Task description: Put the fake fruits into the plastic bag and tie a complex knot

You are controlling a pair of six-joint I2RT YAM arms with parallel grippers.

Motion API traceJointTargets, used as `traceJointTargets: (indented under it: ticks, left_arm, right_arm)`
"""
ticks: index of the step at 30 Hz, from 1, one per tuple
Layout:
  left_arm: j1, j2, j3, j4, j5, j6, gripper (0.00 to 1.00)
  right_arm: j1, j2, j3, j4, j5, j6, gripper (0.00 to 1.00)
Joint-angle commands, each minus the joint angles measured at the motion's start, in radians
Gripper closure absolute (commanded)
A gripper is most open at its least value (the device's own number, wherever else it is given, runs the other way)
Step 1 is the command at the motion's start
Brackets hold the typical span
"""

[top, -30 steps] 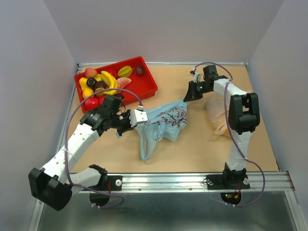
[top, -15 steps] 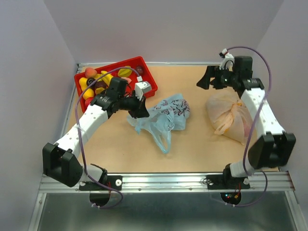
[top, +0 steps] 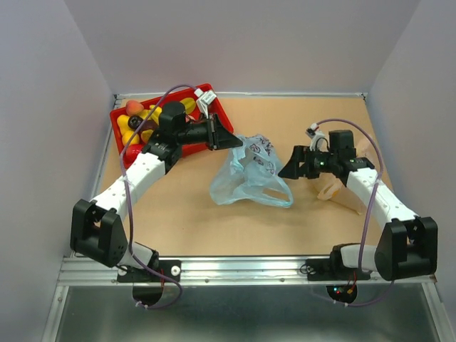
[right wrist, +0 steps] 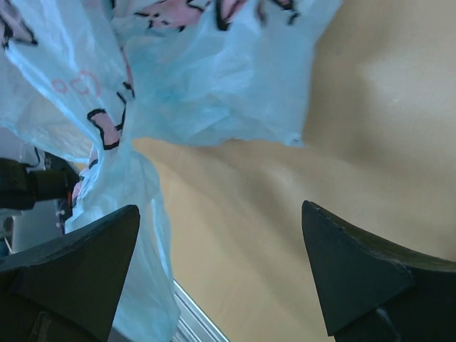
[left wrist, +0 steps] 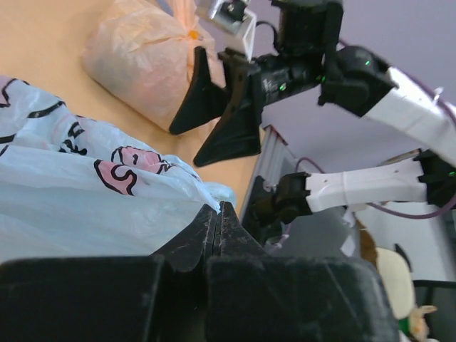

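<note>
1. The plastic bag [top: 251, 178] is thin, crinkly, translucent light-blue film with a dark and pink floral print. It hangs above the mid-surface [top: 178, 214], its top drawn toward the left gripper [top: 229, 137].
2. The left jaws are pressed together, pinching the bag's film at their tips.
3. The right gripper [top: 287, 171] has its jaws spread wide and empty, just beside the bag.
4. The fake fruits [top: 146, 117] lie in the red tray [top: 219, 115].
</note>
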Motion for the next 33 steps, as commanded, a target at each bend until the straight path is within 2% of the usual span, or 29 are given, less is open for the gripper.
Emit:
traceJointTargets:
  ticks: [1,9,14,18,25,28,33]
  left_arm:
    - [-0.001,0.021,-0.019,0.225,0.063,-0.187,1.00]
    - [-0.001,0.041,-0.032,0.271,0.069,-0.239,1.00]
    - [-0.001,0.044,-0.023,0.272,0.078,-0.234,1.00]
    - [-0.001,0.040,-0.036,0.272,0.081,-0.228,1.00]
    - [-0.001,0.049,-0.026,0.272,0.087,-0.240,1.00]
    - [-0.001,0.070,-0.003,0.275,0.086,-0.252,1.00]
    - [-0.007,0.083,0.016,0.303,0.086,-0.285,1.00]
  right_arm:
    - [0.101,-0.042,-0.051,0.222,0.037,0.029,0.00]
    - [0.175,0.011,-0.062,0.314,-0.021,0.044,0.00]
    - [0.159,-0.030,-0.028,0.249,0.134,-0.020,0.00]
    - [0.075,-0.062,0.047,0.161,0.181,-0.053,0.00]
    - [0.079,-0.128,0.070,0.187,-0.045,0.116,0.00]
    - [0.182,-0.143,0.000,0.222,0.041,0.096,0.00]
    - [0.218,-0.070,-0.079,0.256,0.174,0.052,0.00]
